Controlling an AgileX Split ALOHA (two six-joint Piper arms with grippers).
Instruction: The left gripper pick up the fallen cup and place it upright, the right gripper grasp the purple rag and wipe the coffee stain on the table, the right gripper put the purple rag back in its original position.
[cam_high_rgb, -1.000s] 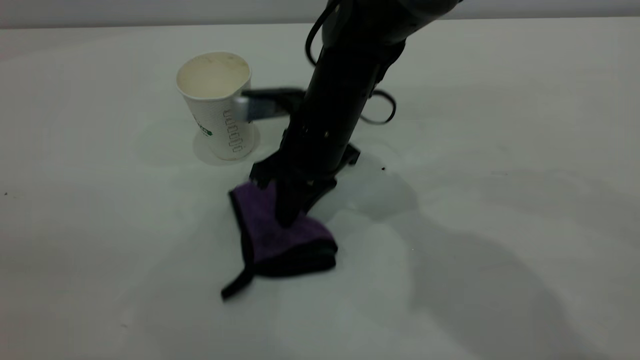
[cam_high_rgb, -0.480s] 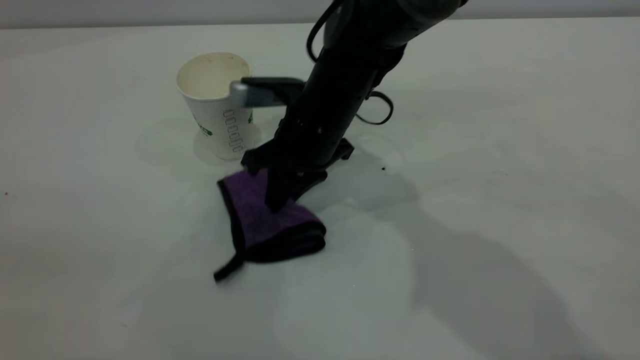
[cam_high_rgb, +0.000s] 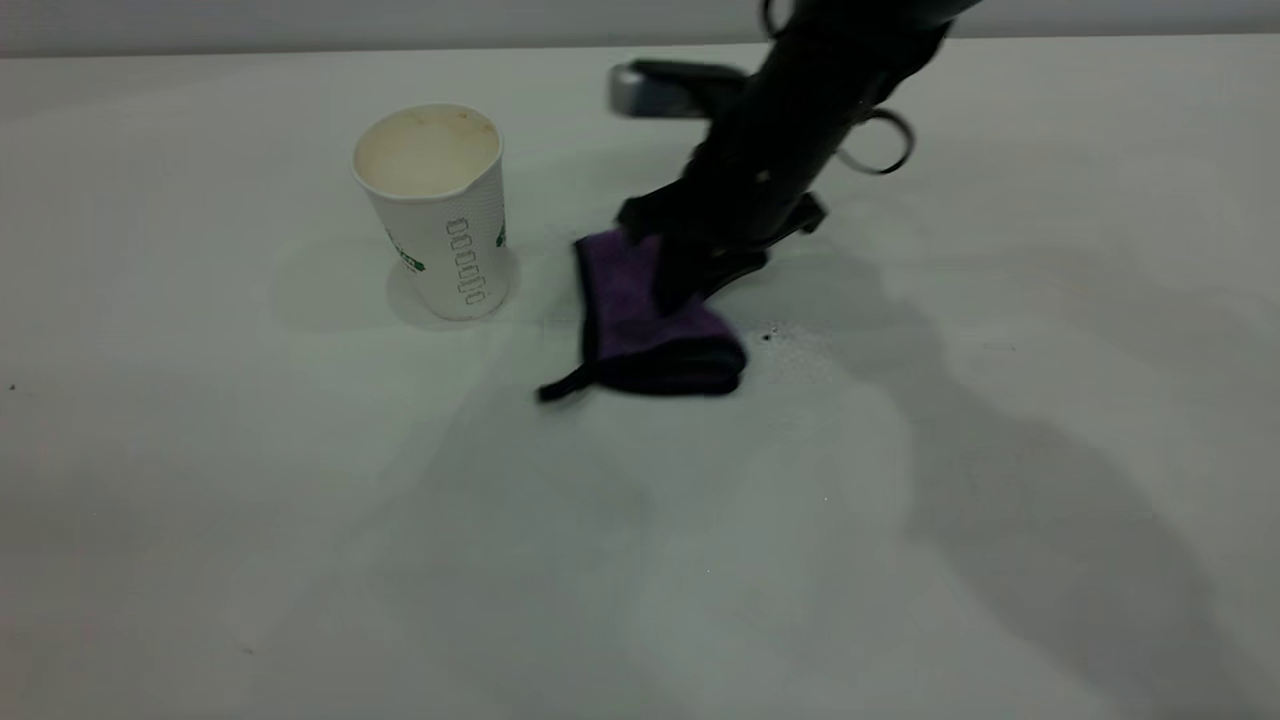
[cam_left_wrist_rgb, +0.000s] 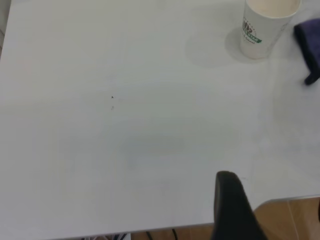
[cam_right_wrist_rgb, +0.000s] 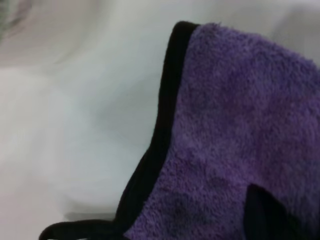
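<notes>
The cup (cam_high_rgb: 432, 212) stands upright on the table (cam_high_rgb: 300, 520), its cream inside showing; the left wrist view also has the cup (cam_left_wrist_rgb: 265, 26) far off. My right gripper (cam_high_rgb: 672, 292) is shut on the purple rag (cam_high_rgb: 640, 335), pressing it onto the table to the right of the cup. One dark finger (cam_right_wrist_rgb: 261, 212) sits on the rag (cam_right_wrist_rgb: 235, 125) in the right wrist view. A small dark coffee stain (cam_high_rgb: 767, 337) with faint specks lies just right of the rag. My left gripper (cam_left_wrist_rgb: 274, 202) hangs open over the table's edge, far from the cup.
The rag's black loop tail (cam_high_rgb: 562, 388) trails toward the front left. A faint round ring (cam_high_rgb: 410, 300) marks the table around the cup's base. The right arm's shadow (cam_high_rgb: 1020, 500) spreads over the table's right side.
My right gripper has dragged the purple rag away from the front of the cup, back and to the right, up beside the coffee stain. The cup has not moved.
</notes>
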